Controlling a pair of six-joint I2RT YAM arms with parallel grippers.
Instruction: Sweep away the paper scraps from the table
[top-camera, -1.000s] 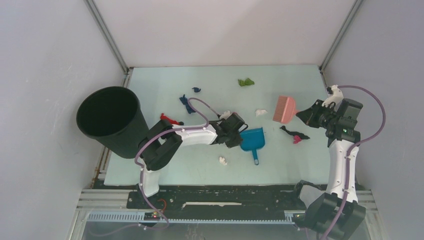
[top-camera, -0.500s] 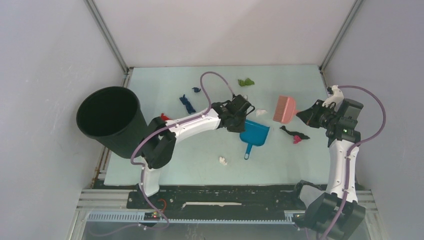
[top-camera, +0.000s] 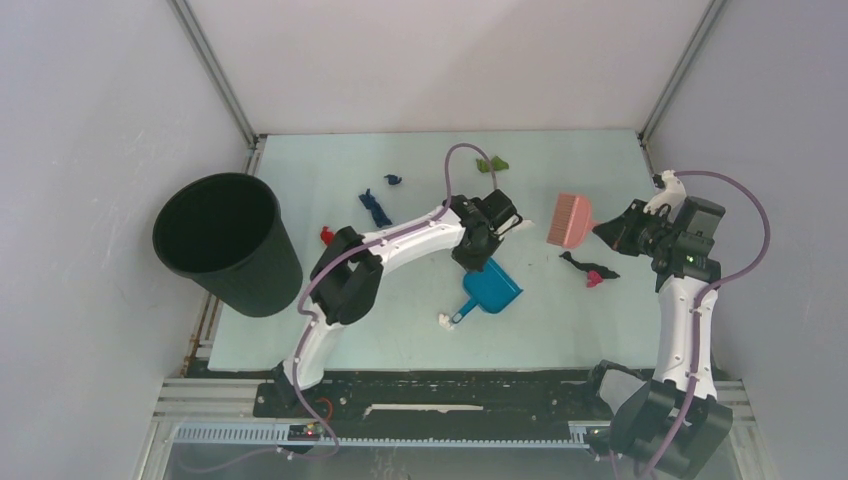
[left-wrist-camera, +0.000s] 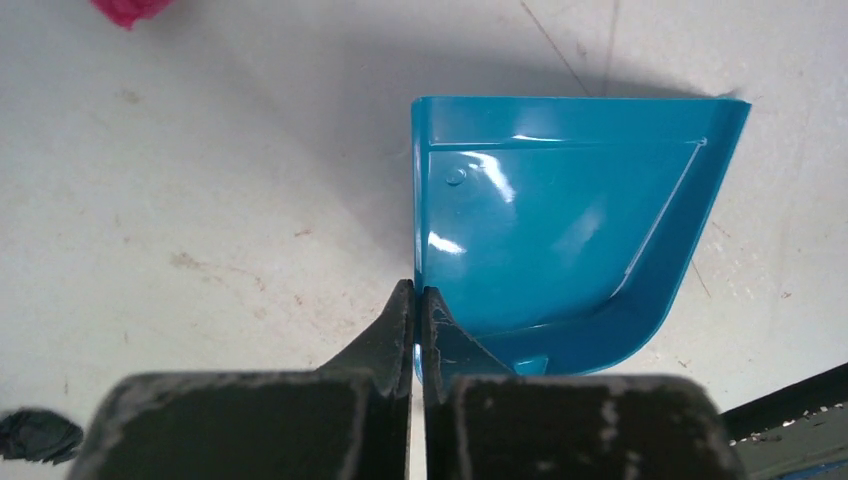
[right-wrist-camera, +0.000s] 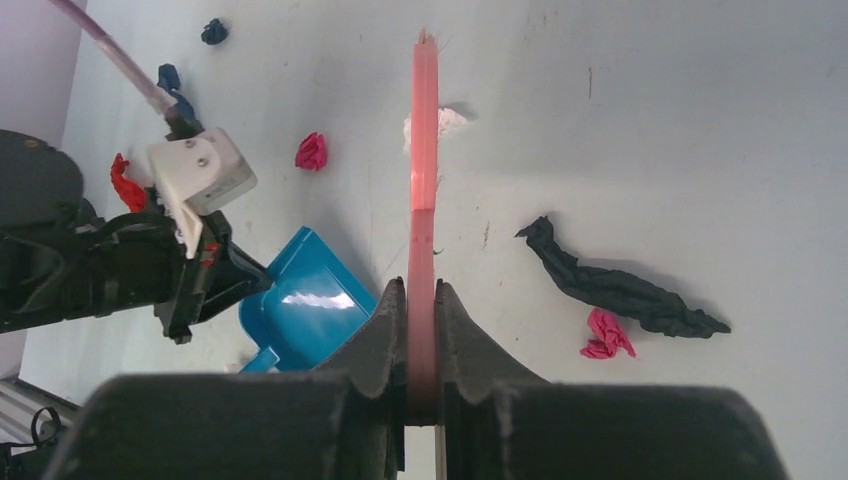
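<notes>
My left gripper (top-camera: 482, 252) is shut on the side wall of the blue dustpan (top-camera: 493, 287); the left wrist view shows the jaws (left-wrist-camera: 418, 293) pinching its edge (left-wrist-camera: 560, 210). My right gripper (top-camera: 612, 232) is shut on the handle of the pink brush (top-camera: 570, 219), seen edge-on in the right wrist view (right-wrist-camera: 424, 120). Paper scraps lie around on the table (top-camera: 400, 330): black (top-camera: 583, 265) and magenta (top-camera: 594, 281) near the brush, white (top-camera: 443, 321) by the dustpan handle, green (top-camera: 492, 163), dark blue (top-camera: 376, 208), red (top-camera: 326, 236).
A tall black bin (top-camera: 225, 240) stands upright at the table's left edge. Grey walls close in the left, back and right. A black rail (top-camera: 440, 385) runs along the near edge. Another magenta scrap (right-wrist-camera: 312, 150) lies beyond the dustpan.
My left arm has turned the dustpan, so its handle now points down-left at the white scrap. The right arm and brush have not moved.
</notes>
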